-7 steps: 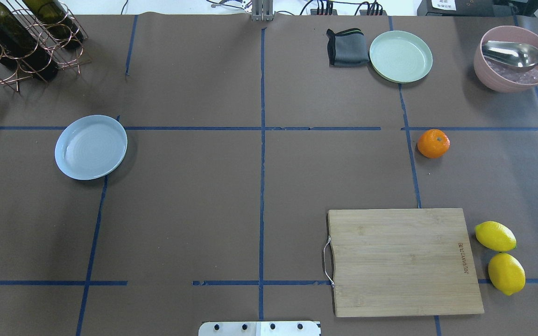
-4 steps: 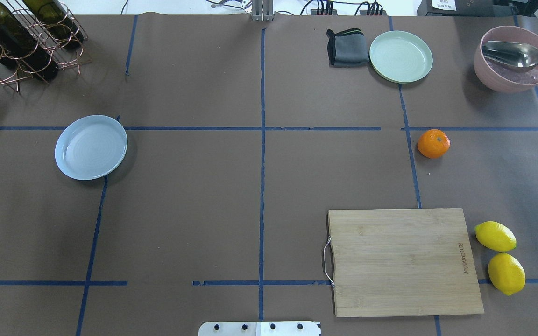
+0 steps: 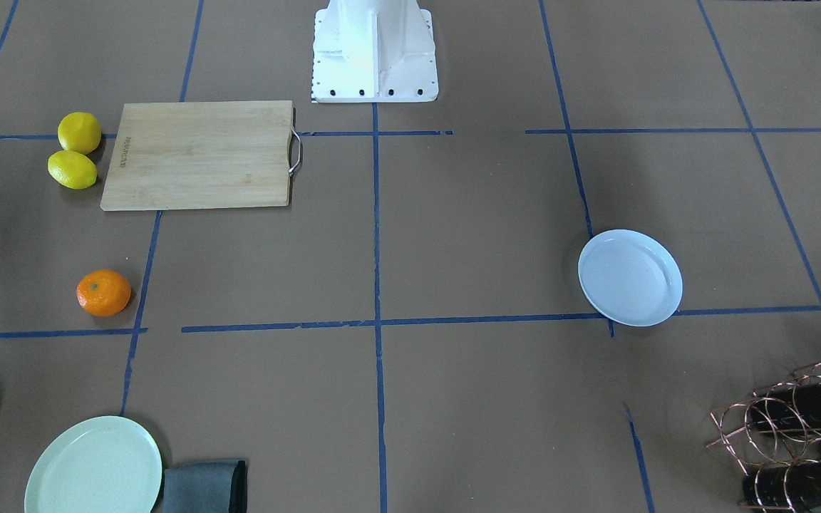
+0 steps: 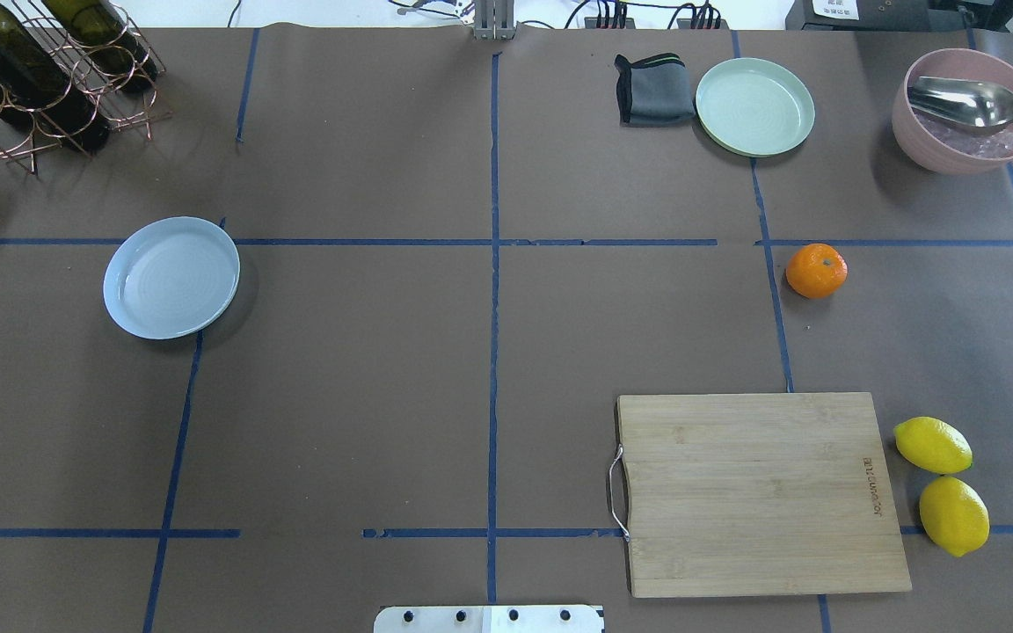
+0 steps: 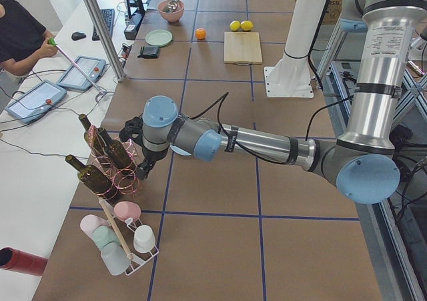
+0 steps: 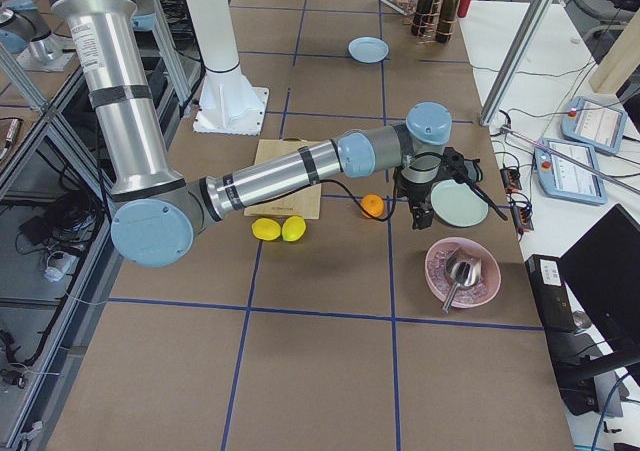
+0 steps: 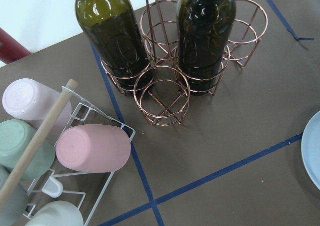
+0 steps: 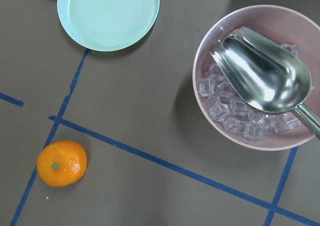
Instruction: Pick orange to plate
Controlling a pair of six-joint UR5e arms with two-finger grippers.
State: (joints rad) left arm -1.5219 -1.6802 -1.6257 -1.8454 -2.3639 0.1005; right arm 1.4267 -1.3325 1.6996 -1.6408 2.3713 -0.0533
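Note:
The orange (image 4: 816, 270) lies alone on the brown table, right of centre, and also shows as the orange (image 8: 61, 163) at the lower left of the right wrist view. The bluish-white plate (image 4: 171, 277) sits bare on the left side. My right gripper (image 6: 422, 216) hangs above the table between the orange (image 6: 372, 205) and the pale green plate; it is open. My left gripper (image 5: 139, 155) hovers beside the wine bottle rack, near the plate, and it is open too.
A pale green plate (image 4: 754, 106) and a grey cloth (image 4: 654, 90) lie at the back right. Beside them is a pink bowl (image 4: 937, 145) with ice and a metal scoop. A cutting board (image 4: 761, 492) and two lemons (image 4: 933, 445) are front right. A bottle rack (image 4: 40, 70) stands back left.
A dark tip of the right gripper has come into the overhead view at the right edge by the pink bowl. The orange and plate have not moved.

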